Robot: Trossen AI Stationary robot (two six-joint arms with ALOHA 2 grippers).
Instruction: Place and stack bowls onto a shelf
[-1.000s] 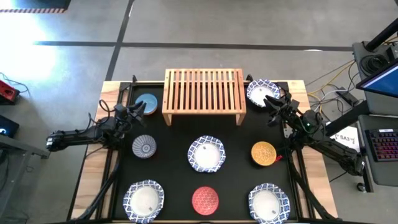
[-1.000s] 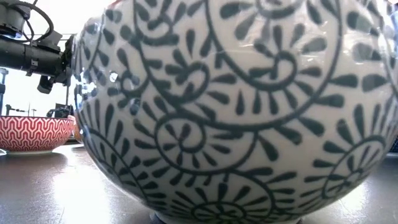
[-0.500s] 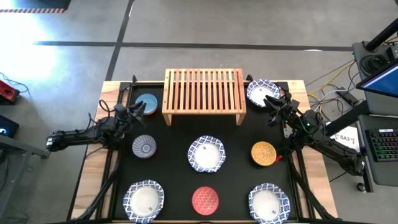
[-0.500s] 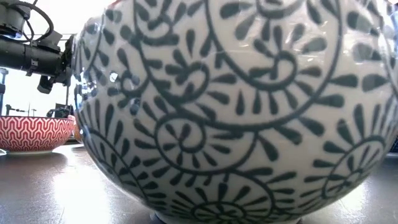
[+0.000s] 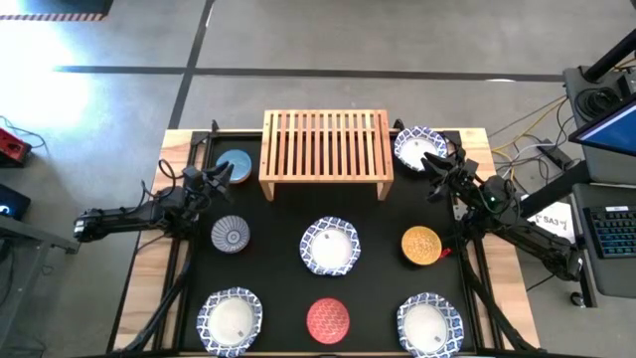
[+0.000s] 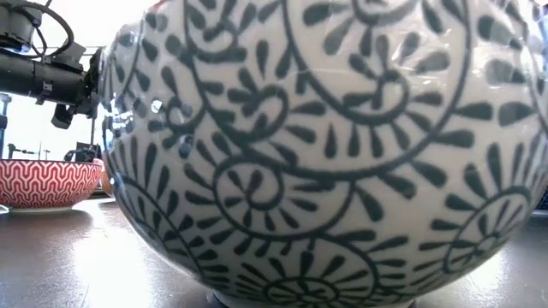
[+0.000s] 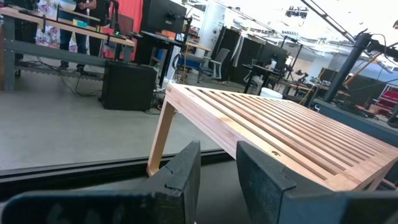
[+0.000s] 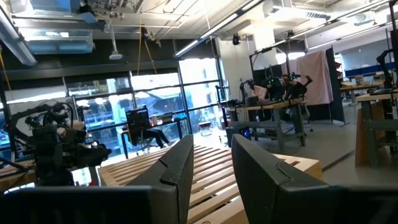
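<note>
Hovering with empty fingers narrowly parted, the left gripper sits near the blue bowl, the right gripper near a white bowl. Eight bowls ring the bare shelf; a careless approach could knock a rim.

One camera looks straight down over the whole table. A table-level one sits pressed close to a white blue-patterned bowl. Both wrist cameras face the light-wood slatted shelf.
</note>
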